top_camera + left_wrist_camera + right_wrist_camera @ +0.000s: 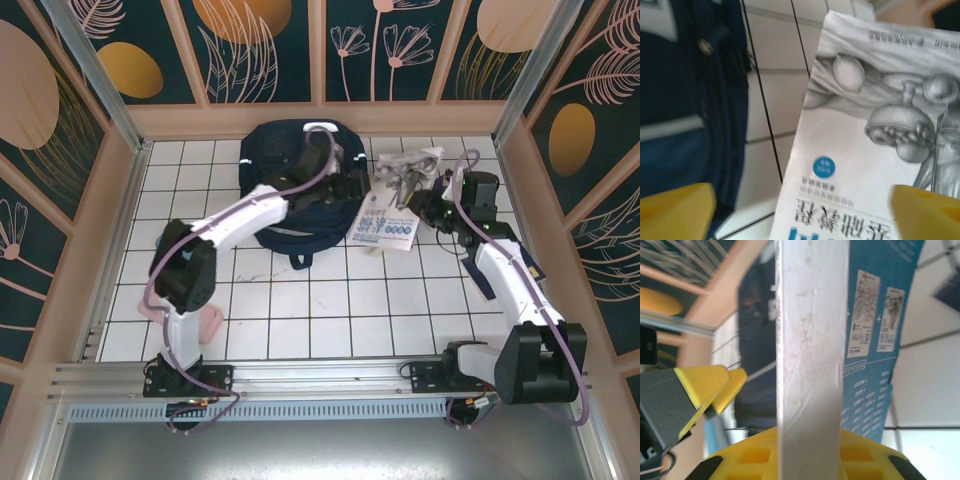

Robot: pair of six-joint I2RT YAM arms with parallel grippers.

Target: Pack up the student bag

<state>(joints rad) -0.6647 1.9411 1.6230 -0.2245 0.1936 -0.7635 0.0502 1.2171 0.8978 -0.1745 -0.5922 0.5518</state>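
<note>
Backpack (300, 232) lies at the far middle of the table (250, 310), a book (385, 228) just beside it on the right. Left gripper (800, 210) hovers over both, fingers wide apart (holding nothing); right gripper (810, 440) is clamped on the book's edge.

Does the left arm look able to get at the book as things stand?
Likely yes: the left gripper hangs open just above the book, with nothing between them.

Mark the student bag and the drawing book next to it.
student bag (268, 150), top external view, on its navy upper-left panel.
drawing book (855, 165), left wrist view, on the white middle of its cover.
</note>
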